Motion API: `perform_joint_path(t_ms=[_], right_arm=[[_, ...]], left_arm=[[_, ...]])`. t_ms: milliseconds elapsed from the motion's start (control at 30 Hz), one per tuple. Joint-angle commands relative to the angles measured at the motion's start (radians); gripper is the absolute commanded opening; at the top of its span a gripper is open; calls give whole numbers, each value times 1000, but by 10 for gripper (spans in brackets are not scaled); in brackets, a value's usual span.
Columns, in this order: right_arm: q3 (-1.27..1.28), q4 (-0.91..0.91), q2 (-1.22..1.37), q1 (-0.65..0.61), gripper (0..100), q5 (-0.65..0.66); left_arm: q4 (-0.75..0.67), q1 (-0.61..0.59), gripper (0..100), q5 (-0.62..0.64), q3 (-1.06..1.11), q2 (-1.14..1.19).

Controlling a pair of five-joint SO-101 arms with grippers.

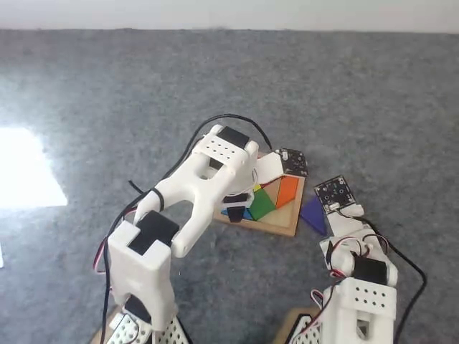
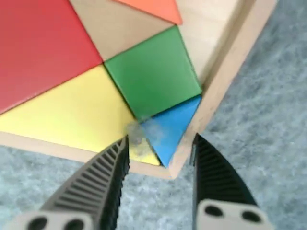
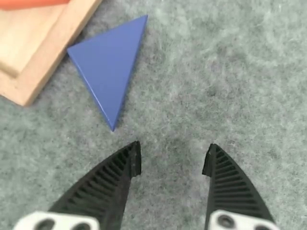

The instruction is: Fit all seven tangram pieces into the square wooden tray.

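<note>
The square wooden tray [image 1: 287,223] lies mid-table with red [image 2: 38,48], yellow [image 2: 72,115], green [image 2: 153,72], tan [image 2: 120,26], orange [image 2: 153,7] and small blue [image 2: 170,129] pieces in it. The left gripper [image 2: 160,143] hovers open over the tray's corner [image 2: 201,110], above the small blue triangle, holding nothing. A dark blue triangle [image 3: 108,67] lies on the grey carpet beside the tray's edge [image 3: 43,62]; in the high view this dark blue triangle [image 1: 313,213] sits right of the tray. The right gripper [image 3: 172,160] stands open just short of it, empty.
Grey carpet [image 1: 143,86] covers the table, with open room to the left and behind the tray. A bright patch of light [image 1: 25,172] lies at the far left. The left arm [image 1: 193,201] spans over the tray's near-left part.
</note>
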Motion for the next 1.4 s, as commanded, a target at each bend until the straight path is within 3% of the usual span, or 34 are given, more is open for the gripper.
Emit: perform_joint_path(t_ms=[0, 200, 367, 467, 600, 800, 867, 1067, 1267, 1367], right_arm=[[-9, 1, 2, -7, 216, 12], [-9, 1, 2, -7, 216, 12], [-9, 1, 2, -5, 216, 11], [-9, 1, 2, -4, 216, 9], [-9, 1, 2, -4, 216, 9], [-54, 19, 13, -8, 218, 15], [-129, 87, 13, -12, 219, 29], [-414, 315, 88, -157, 219, 84], [-624, 265, 460, -338, 219, -235], [-681, 177, 664, -423, 217, -285]], left_arm=[[8, 29, 206, 5, -42, -15], [74, 20, 206, 18, -64, -233], [132, 17, 206, 282, -62, -512], [127, -44, 206, 479, -31, -717], [-8, -198, 206, 680, 173, -924], [-443, -474, 207, 730, 630, -950], [-512, -519, 207, 775, 694, -925], [-657, -534, 209, 898, 788, -868], [-687, -535, 209, 899, 806, -855], [-687, -535, 209, 899, 809, -853]])
